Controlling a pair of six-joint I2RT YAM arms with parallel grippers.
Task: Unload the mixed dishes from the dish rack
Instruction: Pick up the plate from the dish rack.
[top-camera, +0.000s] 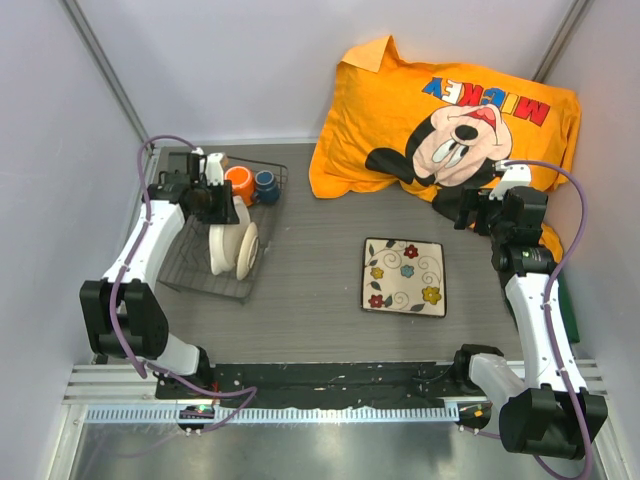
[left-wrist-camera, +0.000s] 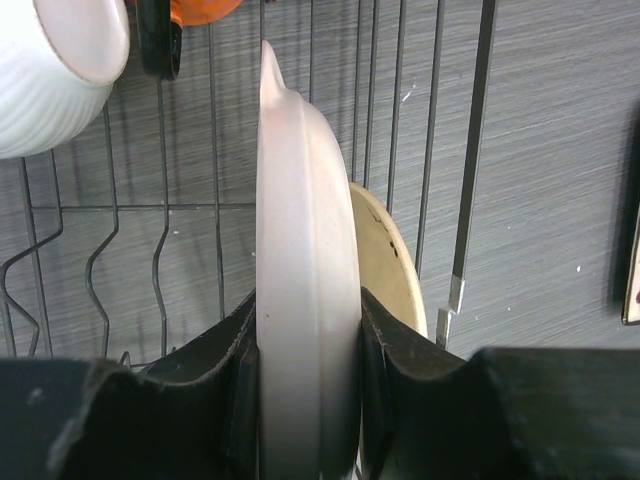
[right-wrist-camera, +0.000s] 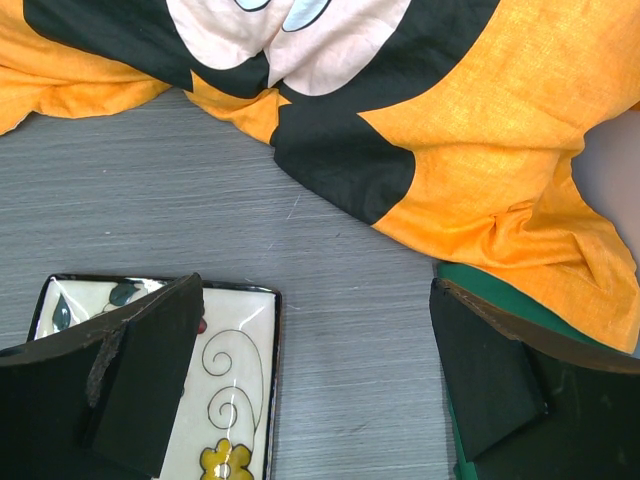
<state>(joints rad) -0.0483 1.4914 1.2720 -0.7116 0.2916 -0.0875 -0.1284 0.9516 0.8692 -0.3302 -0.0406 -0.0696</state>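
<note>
Grey wood-grain surface (top-camera: 320, 310) between white walls, orange cartoon pillow (top-camera: 450, 110) at far right. Item unloaded: square flowered plate (top-camera: 405, 277), flat on the surface right of centre, well apart from the dish rack (top-camera: 185, 265) at far left. Items yet to unload, all in the rack: large cream bowl (top-camera: 240, 250), on edge at the near end; beige round plate, on edge beside it; orange mug (top-camera: 239, 184) and dark-blue cup (top-camera: 266, 185), side by side at the far end; small white bowl (left-wrist-camera: 55, 70). Judged about one piece in six done. Left gripper (top-camera: 220, 213): pinching the large cream bowl across its wall, a grip plain only in the left wrist view; whether the bowl is clear of the wires cannot be told. Right gripper (right-wrist-camera: 315, 390): spread wide, holding nothing, above bare surface between plate and pillow. Overhead view alone gives the whole layout; the white bowl's ribbed side shows only at the wrist.
</note>
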